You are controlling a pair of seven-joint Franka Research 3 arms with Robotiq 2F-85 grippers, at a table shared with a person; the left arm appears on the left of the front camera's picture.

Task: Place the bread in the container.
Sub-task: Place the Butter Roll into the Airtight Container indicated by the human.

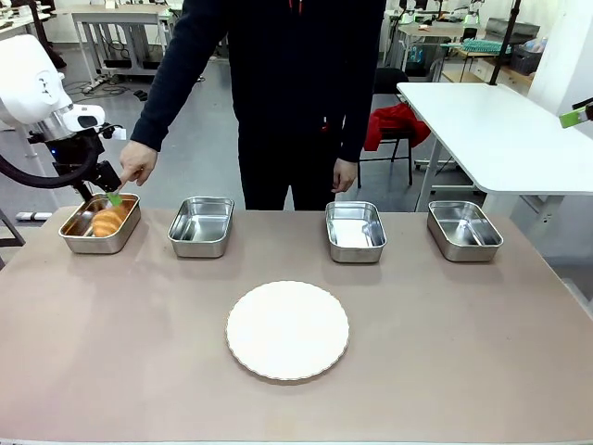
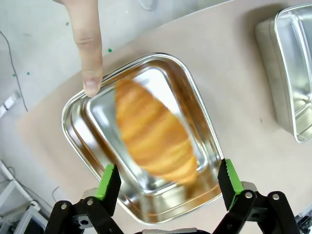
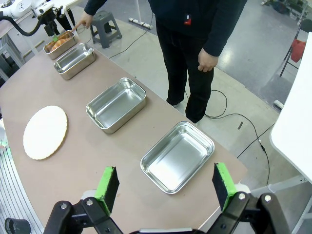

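Tabletop (image 1: 445, 352) w/ four pans: bread (image 2: 153, 134) lies in far-left container (image 2: 78, 131), person's finger (image 2: 90, 53) on its rim marking it. Left gripper (image 2: 168, 181) wide open above, prob. released.

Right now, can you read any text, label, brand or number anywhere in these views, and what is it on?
No readable text anywhere.
The person's dark top carries a small red mark: too small to read.
The bread, its container, the other pans and the plate show no markings.
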